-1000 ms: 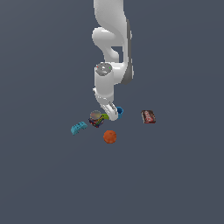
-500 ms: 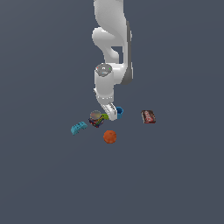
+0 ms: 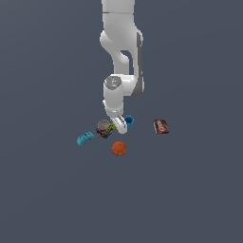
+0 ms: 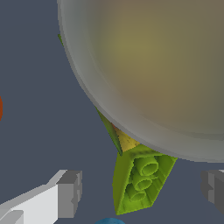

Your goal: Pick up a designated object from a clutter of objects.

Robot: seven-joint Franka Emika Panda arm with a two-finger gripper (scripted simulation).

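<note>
The designated object, a small yellow-green studded piece [image 4: 141,177], lies right beside the grey dome of the multicoloured lump [image 4: 144,65]. My gripper [image 4: 141,189] is open and low over it. One fingertip [image 4: 69,193] stands on each side and neither touches the piece. In the exterior view the gripper [image 3: 118,126] sits low in the clutter, between the lump [image 3: 104,128] and the blue cup [image 3: 129,121]. The yellow-green piece [image 3: 113,127] shows there only as a thin sliver by the fingers.
An orange ball [image 3: 119,148] lies just in front of the gripper, and its edge [image 4: 1,107] shows in the wrist view. A cyan toothed block [image 3: 86,138] is toward the exterior view's left. A dark red box [image 3: 161,126] is toward its right. The cup's rim [image 4: 109,221] is close to the right of the piece.
</note>
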